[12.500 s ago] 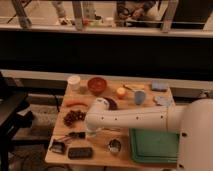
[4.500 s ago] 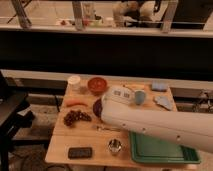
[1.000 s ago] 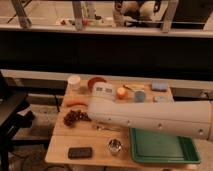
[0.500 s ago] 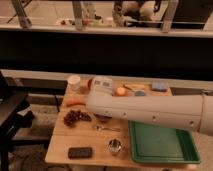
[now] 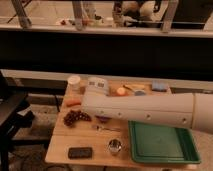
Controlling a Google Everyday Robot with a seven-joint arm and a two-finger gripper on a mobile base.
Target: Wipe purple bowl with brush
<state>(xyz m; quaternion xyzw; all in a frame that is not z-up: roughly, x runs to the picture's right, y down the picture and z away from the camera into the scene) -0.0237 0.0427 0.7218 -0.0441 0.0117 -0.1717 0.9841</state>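
Note:
My white arm (image 5: 150, 111) reaches from the right across the middle of the wooden table (image 5: 60, 145). Its end with the gripper (image 5: 98, 87) is over the back left part of the table, beside the white cup (image 5: 74, 81). Only a dark sliver of the purple bowl (image 5: 102, 119) shows under the arm's lower edge. The brush is hidden from view. The orange-red bowl is hidden behind the arm.
A green tray (image 5: 160, 144) lies at the front right. On the table are a metal cup (image 5: 115, 146), a flat black slab (image 5: 80, 152), a thin silver utensil (image 5: 107, 128), dark grapes (image 5: 76, 117), a carrot (image 5: 73, 103), an orange fruit (image 5: 120, 91) and a blue sponge (image 5: 159, 86). A black chair (image 5: 10, 115) stands to the left.
The arm's end has moved toward the back of the table and now covers the orange-red bowl. The brush is no longer at the front left of the table.

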